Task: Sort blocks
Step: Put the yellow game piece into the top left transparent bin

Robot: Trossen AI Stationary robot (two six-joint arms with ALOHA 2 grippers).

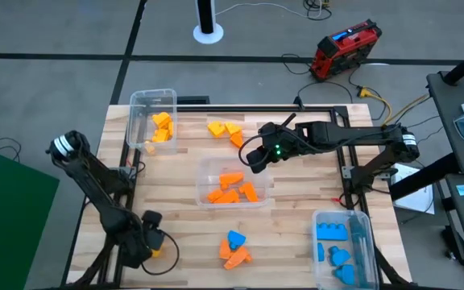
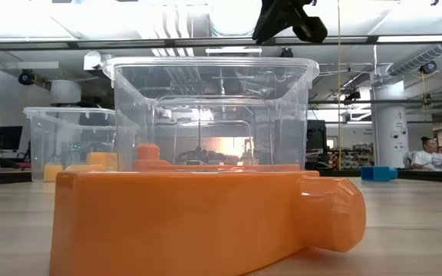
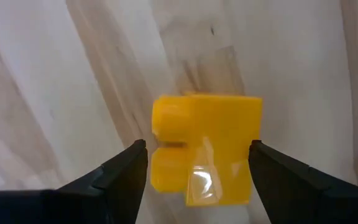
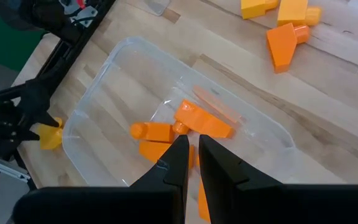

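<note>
My left gripper is at the table's near left corner, open around a yellow block. My right gripper hangs shut, holding nothing, above the middle clear bin, which holds several orange blocks. A far-left bin holds yellow blocks. A near-right bin holds blue blocks. Yellow and orange blocks lie loose on the table beyond the middle bin. A blue block and orange ones lie loose near the front edge. My left gripper has the yellow block between its two open fingers, one on each of two opposite sides. The block's studded end points to the left in the left wrist view. Whether the block rests on the table or is lifted, I cannot tell.
A large orange block lies close in front of the low camera and hides much of the table. Bare wood lies between the middle bin and the left arm. A red device and cables lie on the floor beyond the table.
</note>
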